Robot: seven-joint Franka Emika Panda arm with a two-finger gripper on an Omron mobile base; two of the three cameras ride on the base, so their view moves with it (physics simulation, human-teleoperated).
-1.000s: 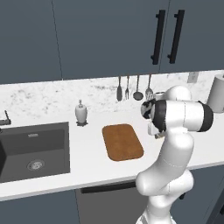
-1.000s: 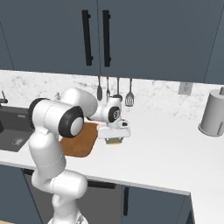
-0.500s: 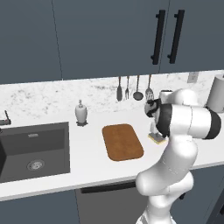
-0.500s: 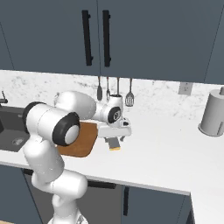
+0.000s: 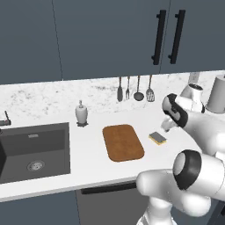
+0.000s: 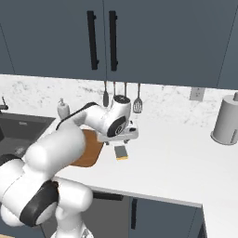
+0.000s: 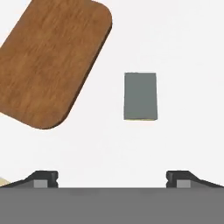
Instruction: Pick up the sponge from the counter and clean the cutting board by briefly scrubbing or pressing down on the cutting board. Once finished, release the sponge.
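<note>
White marbled surface (image 5: 92, 162): long worktop under dark blue-grey cabinets (image 5: 110, 37) with black handles; marbled backsplash behind.
Dark sink (image 5: 33, 151): set into the surface at its left end, well apart from the board.
Brown wooden cutting board (image 5: 122, 142): lies flat on the surface, rounded corners, bare on top; in the hand view (image 7: 48, 61) it sits upper left, angled.
Paper towel roll (image 6: 226, 122): upright at the far right of the surface.
Utensils (image 5: 135, 89): four hang in a row on the backsplash behind the board.
Soap dispenser (image 5: 81, 113): stands between sink and board, near the wall.
Tool (image 7: 112, 181): hangs above the surface with its fingertips (image 7: 43, 178) spread wide, nothing between them; in the right base view (image 6: 122, 138) it is just above the sponge.
Sponge (image 7: 140, 96): flat on the surface, grey face up with a thin yellow edge, just beside the board's right side, not touching it; ahead of the wide tips, right of the middle between them, apart from both (image 5: 157, 138) (image 6: 121, 152).
</note>
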